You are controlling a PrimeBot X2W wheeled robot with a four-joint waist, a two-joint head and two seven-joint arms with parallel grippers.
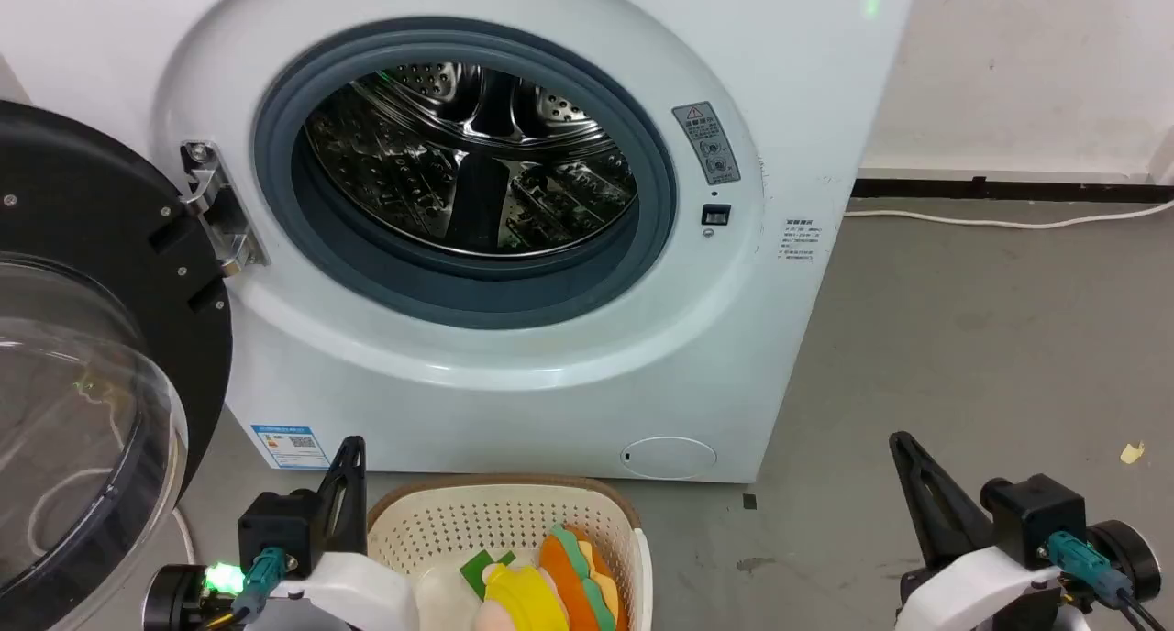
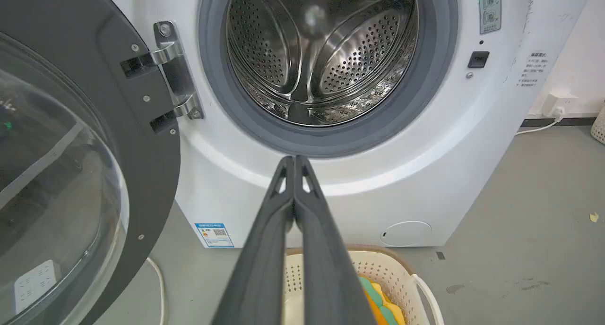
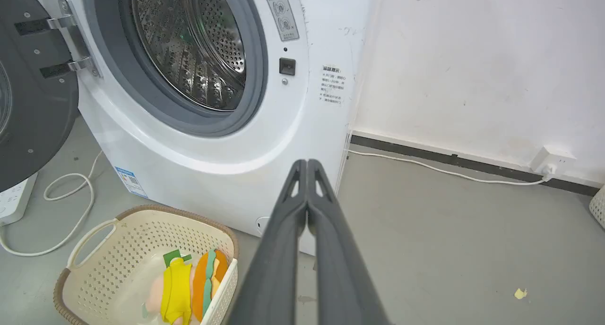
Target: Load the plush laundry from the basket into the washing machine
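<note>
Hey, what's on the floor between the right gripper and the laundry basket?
In the head view, only grey floor with a small dark mark and a faint stain separates the right gripper from the basket.

white cable (image 3: pixel 406 160) runs along the black skirting (image 3: pixel 472 164) to a wall plug (image 3: pixel 550 160); yellow scrap (image 3: pixel 520 293) lies on grey floor (image 3: pixel 472 249).

basket (image 1: pixel 440 530) cut off below, door (image 1: pixel 83 209) cropped left

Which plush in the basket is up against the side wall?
The orange burger-shaped plush, layered green and yellow, standing on edge against the right wall of the basket. The yellow-and-cream plush lies beside it, nearer the middle.
</note>
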